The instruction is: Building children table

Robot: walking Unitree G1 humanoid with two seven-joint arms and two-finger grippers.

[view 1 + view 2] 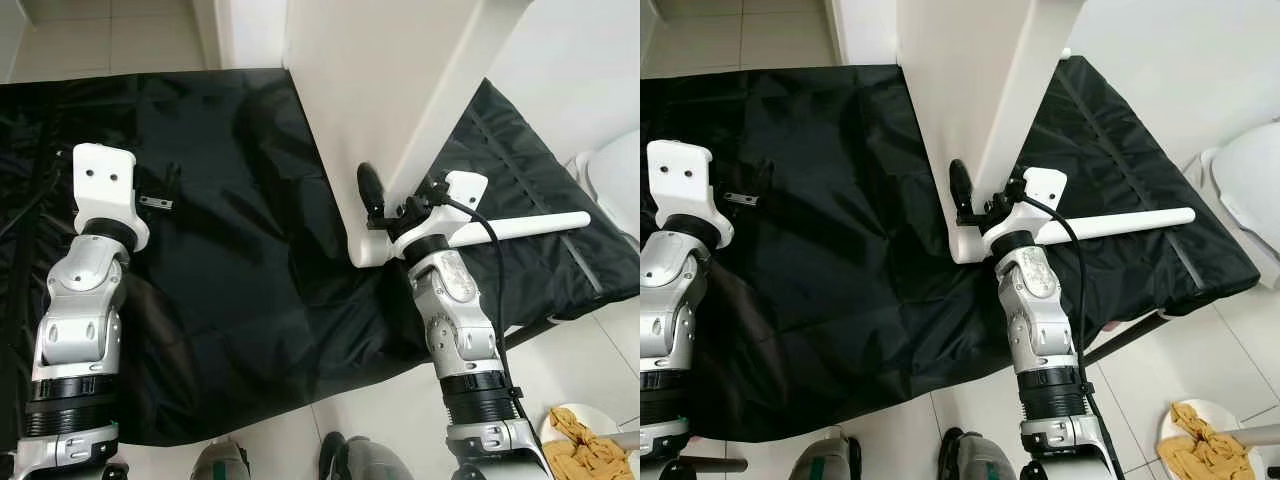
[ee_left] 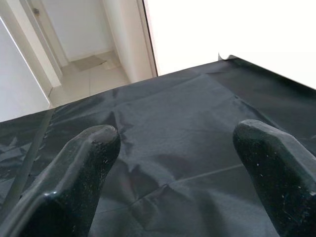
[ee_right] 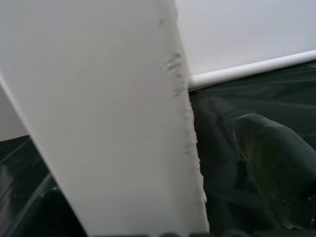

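Right gripper clamped on white table panel standing upright on black sheet; loose white leg just beside it. Left gripper apart, hovering over sheet. Step: steadying panel. Next likely: fit another leg, keep panel upright.

Right eye view: white table parts on black sheet, both arms in frame.
White tabletop panel stands on edge on black sheet; right gripper at its lower corner, one black finger visible. White leg sticks out from panel. Left arm apart. Yellow cloth on floor.
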